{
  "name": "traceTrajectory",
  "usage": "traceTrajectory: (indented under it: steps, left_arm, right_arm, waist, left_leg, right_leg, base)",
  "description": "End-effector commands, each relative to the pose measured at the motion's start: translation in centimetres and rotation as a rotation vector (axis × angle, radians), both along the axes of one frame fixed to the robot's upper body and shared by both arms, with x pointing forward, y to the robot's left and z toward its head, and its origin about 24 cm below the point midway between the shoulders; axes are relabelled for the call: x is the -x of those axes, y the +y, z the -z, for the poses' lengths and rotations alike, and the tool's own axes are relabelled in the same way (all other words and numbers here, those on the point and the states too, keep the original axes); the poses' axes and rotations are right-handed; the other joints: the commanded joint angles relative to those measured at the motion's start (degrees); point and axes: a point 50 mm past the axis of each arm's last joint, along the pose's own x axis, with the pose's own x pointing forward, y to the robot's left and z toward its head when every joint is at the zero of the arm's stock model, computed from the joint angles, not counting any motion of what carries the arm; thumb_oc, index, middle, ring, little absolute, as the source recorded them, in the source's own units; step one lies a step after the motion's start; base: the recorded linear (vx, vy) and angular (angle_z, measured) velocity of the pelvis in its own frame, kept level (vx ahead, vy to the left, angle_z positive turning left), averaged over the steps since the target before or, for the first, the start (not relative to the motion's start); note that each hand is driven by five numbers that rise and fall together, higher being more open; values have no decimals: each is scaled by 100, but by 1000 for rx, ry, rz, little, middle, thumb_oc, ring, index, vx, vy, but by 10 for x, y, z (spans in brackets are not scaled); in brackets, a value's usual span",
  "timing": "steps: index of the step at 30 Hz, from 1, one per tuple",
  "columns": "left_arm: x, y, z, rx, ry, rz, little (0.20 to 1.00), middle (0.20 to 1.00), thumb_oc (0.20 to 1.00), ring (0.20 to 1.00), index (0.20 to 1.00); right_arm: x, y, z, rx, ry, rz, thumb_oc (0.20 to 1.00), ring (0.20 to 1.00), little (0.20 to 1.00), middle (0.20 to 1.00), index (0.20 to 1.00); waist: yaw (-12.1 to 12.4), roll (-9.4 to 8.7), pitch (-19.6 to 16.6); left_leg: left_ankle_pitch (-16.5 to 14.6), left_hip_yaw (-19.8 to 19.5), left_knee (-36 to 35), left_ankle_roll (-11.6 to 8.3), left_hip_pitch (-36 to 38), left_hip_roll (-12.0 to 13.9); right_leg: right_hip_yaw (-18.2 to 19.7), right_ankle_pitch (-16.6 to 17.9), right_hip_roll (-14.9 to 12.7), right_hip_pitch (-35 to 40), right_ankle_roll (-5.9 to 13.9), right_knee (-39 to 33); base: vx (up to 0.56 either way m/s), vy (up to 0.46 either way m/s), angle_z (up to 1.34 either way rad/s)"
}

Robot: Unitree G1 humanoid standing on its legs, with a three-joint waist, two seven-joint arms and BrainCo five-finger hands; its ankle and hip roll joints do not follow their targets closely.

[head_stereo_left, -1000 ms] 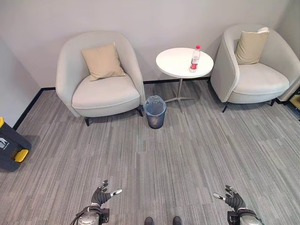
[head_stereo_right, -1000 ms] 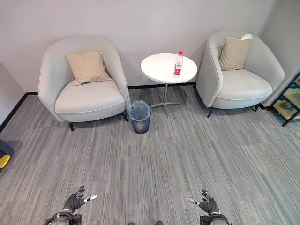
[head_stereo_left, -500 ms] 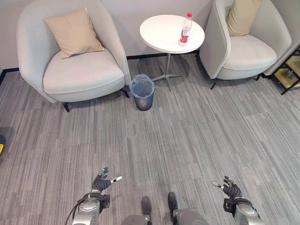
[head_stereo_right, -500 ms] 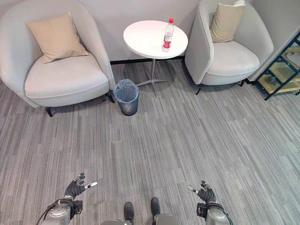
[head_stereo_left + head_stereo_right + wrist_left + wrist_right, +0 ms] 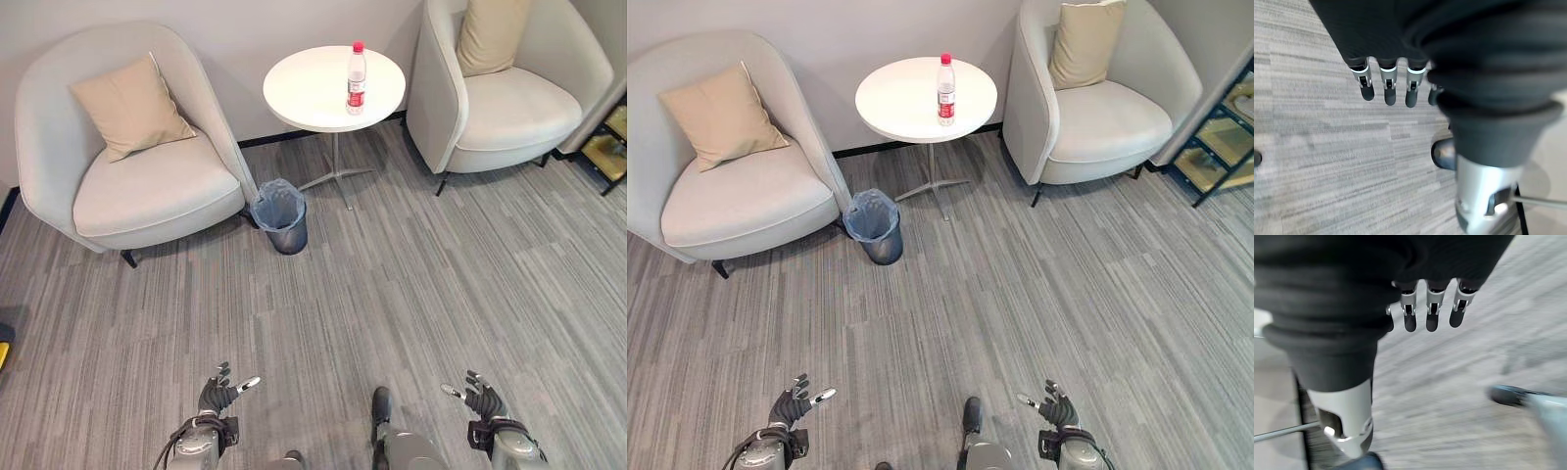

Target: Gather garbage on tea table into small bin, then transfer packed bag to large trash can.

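We see a round white tea table (image 5: 318, 93) standing between two pale grey armchairs against the wall, its surface carrying a clear plastic bottle (image 5: 357, 78) with a red cap and red label, upright near the front right edge. The small bin (image 5: 281, 216), dark and lined with a bluish bag, sits on the striped grey carpet (image 5: 392, 284) just beside the left armchair (image 5: 122, 157) and near the table's metal foot. A tan cushion (image 5: 129, 106) leans in the left armchair; another tan cushion (image 5: 1083, 41) leans in the right armchair (image 5: 1097, 98). A wide stretch of bare carpet lies between us and the bin.

Our left hand (image 5: 219, 394) and right hand (image 5: 479, 398) hang low over the carpet, well apart from the table, each with fingers spread loosely and holding nothing.

The right eye view adds a dark shelf frame (image 5: 1223, 137) at the far right. In the left wrist view we see straight, dark-tipped fingers (image 5: 1387, 87) above carpet; the right wrist view shows fingers (image 5: 1431, 313) likewise extended.
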Motion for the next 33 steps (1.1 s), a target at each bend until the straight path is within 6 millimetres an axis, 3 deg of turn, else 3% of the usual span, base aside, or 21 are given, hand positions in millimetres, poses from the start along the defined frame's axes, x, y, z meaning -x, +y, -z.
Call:
traceTrajectory:
  steps: [1,3,5,6,9,11,14,16,17,19,20,22,24,26,31,33]
  left_arm:
    - [-27,5,-19,-34,-109,63,1000,1000,1000,1000,1000]
    - [-30,3,-20,-35,-114,74,1000,1000,1000,1000,1000]
    - [-32,1,-21,-37,-118,93,1000,1000,1000,1000,1000]
    - [-33,0,-22,-43,-118,110,1000,1000,1000,1000,1000]
    - [-32,2,-21,-50,-111,110,1000,1000,1000,1000,1000]
    - [-29,4,-20,-53,-100,98,1000,1000,1000,1000,1000]
    - [-17,9,-16,-57,-73,76,1000,1000,1000,1000,1000]
    - [-13,13,-15,-68,-61,81,1000,1000,1000,1000,1000]
    - [-15,15,-17,-73,-67,82,1000,1000,1000,1000,1000]
    - [-17,18,-19,-81,-79,77,1000,1000,1000,1000,1000]
    - [-19,21,-21,-88,-88,68,1000,1000,1000,1000,1000]
    - [-19,23,-21,-85,-87,48,1000,1000,1000,1000,1000]
    - [-17,22,-18,-79,-71,44,1000,1000,1000,1000,1000]
    - [-17,22,-16,-77,-65,39,1000,1000,1000,1000,1000]
    - [-17,21,-16,-83,-67,33,1000,1000,1000,1000,1000]
    - [-12,20,-12,-81,-50,41,1000,1000,1000,1000,1000]
  right_arm:
    - [-9,-8,-10,40,-59,-5,1000,1000,1000,1000,1000]
    - [-10,-8,-10,42,-55,-7,1000,1000,1000,1000,1000]
    - [-11,-9,-11,44,-56,-16,1000,1000,1000,1000,1000]
    - [-12,-10,-12,47,-58,-19,1000,1000,1000,1000,1000]
    - [-11,-8,-9,49,-45,-16,1000,1000,1000,1000,1000]
    - [-8,-5,-5,45,-25,-11,1000,1000,1000,1000,1000]
    - [-3,1,-1,46,-1,-36,1000,1000,1000,1000,1000]
    - [-7,11,1,21,2,-62,1000,1000,1000,1000,1000]
    - [-10,13,0,16,-7,-70,1000,1000,1000,1000,1000]
    - [-17,16,-2,12,-25,-81,1000,1000,1000,1000,1000]
    - [-22,18,-6,13,-47,-98,1000,1000,1000,1000,1000]
    - [-31,19,-12,33,-69,-130,1000,1000,1000,1000,1000]
    - [-33,19,-14,42,-74,-140,1000,1000,1000,1000,1000]
    - [-34,19,-14,46,-74,-148,1000,1000,1000,1000,1000]
    - [-31,16,-15,64,-69,-159,1000,1000,1000,1000,1000]
    - [-24,14,-13,67,-57,-162,1000,1000,1000,1000,1000]
  waist:
    - [-75,-107,-14]
    - [-50,-127,20]
    - [12,-183,42]
    - [102,-284,70]
    - [251,-285,99]
    - [373,-266,95]
    - [510,-302,-22]
    - [611,-483,-141]
    - [629,-505,-158]
    - [644,-491,-208]
    - [656,-491,-206]
    - [549,-313,-76]
    - [401,-237,94]
    - [319,-218,192]
    - [127,-202,271]
    - [94,-236,155]
  left_leg:
    - [175,3,511,-122,-85,-208]
    - [91,-22,518,-54,-209,-249]
    - [-114,-106,347,61,-477,-440]
    - [-206,-17,-23,167,-1048,-647]
    - [270,54,-433,124,-1464,-720]
    - [670,304,-795,85,-1708,-709]
    - [735,380,-914,194,-1760,-719]
    - [413,598,-514,395,-1757,-777]
    - [323,633,-483,449,-1736,-800]
    - [208,662,-498,519,-1695,-810]
    - [84,668,-511,600,-1581,-882]
    - [-166,571,-772,661,-999,-864]
    - [-349,476,-795,661,-596,-869]
    - [-471,399,-754,644,-384,-901]
    - [-753,78,-685,527,86,-974]
    - [-936,-98,-654,429,333,-947]
  right_leg:
    - [196,-1189,-24,97,287,384]
    - [206,-1248,-22,171,276,362]
    - [237,-1317,-37,276,292,326]
    - [248,-1445,-74,452,320,290]
    - [361,-1564,57,707,312,261]
    - [494,-1682,199,983,305,233]
    - [885,-1897,251,1419,328,246]
    - [1019,-1946,-136,1441,576,550]
    - [1033,-1909,-187,1360,643,754]
    - [1074,-1841,-215,1137,754,1111]
    - [1058,-1636,-259,933,871,1341]
    - [585,-1393,-339,50,800,1254]
    - [271,-1152,-456,-376,788,999]
    - [231,-989,-515,-600,833,811]
    - [594,-674,-590,-955,978,684]
    - [693,-548,-628,-807,917,729]
  base:
    - [129,-180,17]
    - [112,-133,4]
    - [203,-112,8]
    - [303,-125,-9]
    - [267,-59,30]
    - [436,45,-15]
    - [580,196,-63]
    - [538,310,-90]
    - [424,278,-65]
    - [198,126,-52]
    - [273,104,-15]
    - [390,82,-64]
    - [350,-27,-54]
    - [295,-55,45]
    - [338,-123,76]
    - [393,-219,91]
